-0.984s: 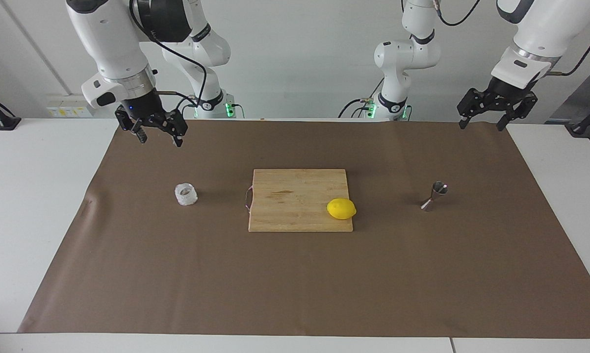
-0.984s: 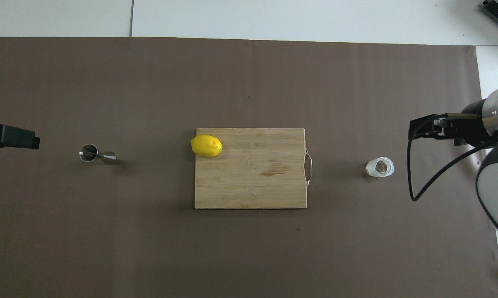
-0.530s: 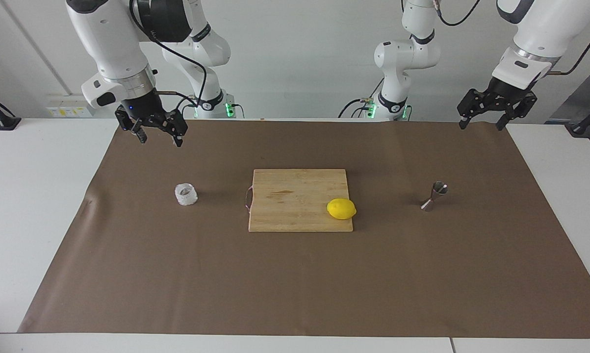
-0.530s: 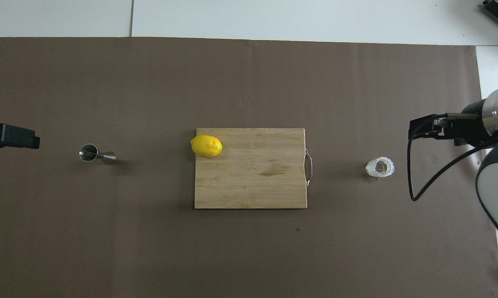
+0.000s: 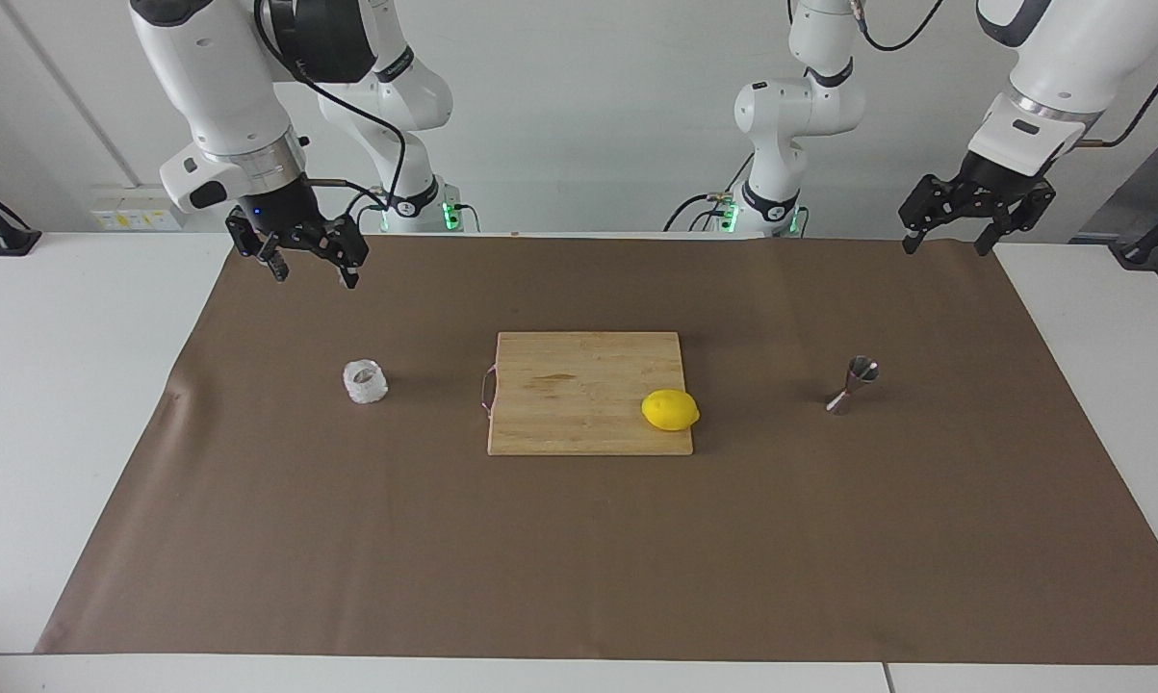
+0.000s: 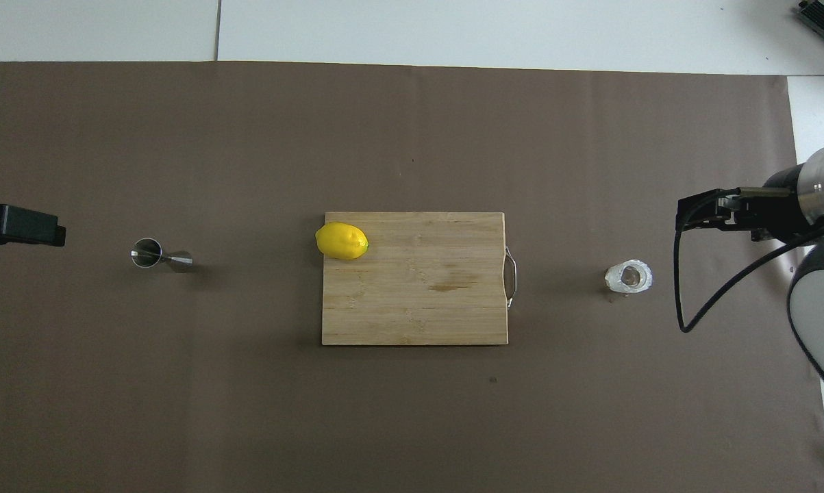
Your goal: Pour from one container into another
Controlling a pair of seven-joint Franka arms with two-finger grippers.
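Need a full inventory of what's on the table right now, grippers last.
glass cup: 1, clear whitish, on the brown mat toward the right arm's end of the table, upright.
jigger: 1, shiny steel, on the mat toward the left arm's end, upright.
cutting board: 1, light wood with a metal handle on the edge facing the cup, mid-mat between cup and jigger.
lemon: 1, yellow, on the board at the corner nearest the jigger and farther from the robots.
mat: 1, brown, covering most of the white table.
right gripper: 1, black, open, raised high over the mat near the cup, empty.
left gripper: 1, black, open, raised over the mat's end beyond the jigger, empty.
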